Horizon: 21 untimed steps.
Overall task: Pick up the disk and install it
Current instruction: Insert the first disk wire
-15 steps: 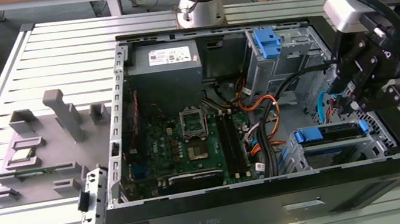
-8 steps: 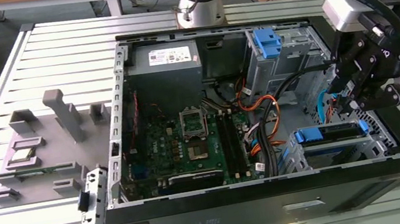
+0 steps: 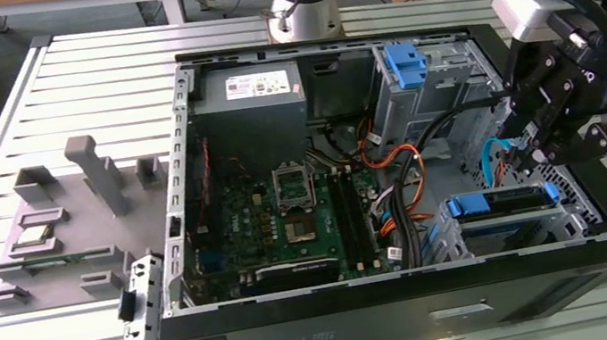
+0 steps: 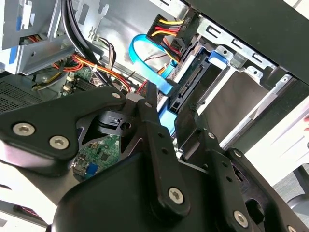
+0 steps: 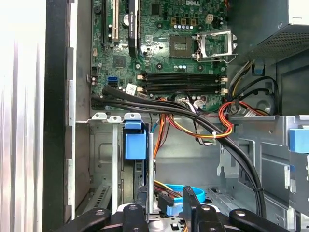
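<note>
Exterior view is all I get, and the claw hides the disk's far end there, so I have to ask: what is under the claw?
Observer: In the second wrist view the disk sits in the silver cage, with its black connector edge turned toward the claw.
Operator: Any cables near that edge?
Observer: A blue flat cable loops beside it and ends right next to the connector edge. I can't tell whether it is plugged in.
Operator: Anything else close by?
Observer: A power plug with yellow, red and black wires hangs just beyond the blue flat cable.
</note>
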Each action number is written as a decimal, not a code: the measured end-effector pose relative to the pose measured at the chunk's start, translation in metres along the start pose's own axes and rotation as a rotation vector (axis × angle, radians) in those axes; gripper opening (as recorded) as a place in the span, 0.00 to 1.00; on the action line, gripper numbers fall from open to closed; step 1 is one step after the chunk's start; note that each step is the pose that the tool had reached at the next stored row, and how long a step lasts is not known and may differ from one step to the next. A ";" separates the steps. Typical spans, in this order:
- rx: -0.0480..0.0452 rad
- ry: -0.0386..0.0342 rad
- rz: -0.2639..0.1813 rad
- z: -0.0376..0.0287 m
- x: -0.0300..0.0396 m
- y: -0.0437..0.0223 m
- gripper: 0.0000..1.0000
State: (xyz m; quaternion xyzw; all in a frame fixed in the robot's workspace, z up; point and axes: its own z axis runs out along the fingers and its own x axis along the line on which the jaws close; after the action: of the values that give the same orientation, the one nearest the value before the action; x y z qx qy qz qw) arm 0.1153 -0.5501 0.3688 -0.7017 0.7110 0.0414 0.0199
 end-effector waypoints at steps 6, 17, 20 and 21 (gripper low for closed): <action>0.0000 0.0003 0.000 -0.0002 -0.0001 -0.0063 0.42; 0.0000 0.0024 0.000 0.0096 0.0007 -0.0100 0.42; 0.0001 0.0024 0.000 0.0107 0.0008 -0.0100 0.42; 0.0001 0.0033 0.001 0.0114 0.0009 -0.0101 0.42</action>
State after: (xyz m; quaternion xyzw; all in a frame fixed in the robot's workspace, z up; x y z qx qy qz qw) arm 0.1250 -0.5501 0.3571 -0.7016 0.7112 0.0403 0.0187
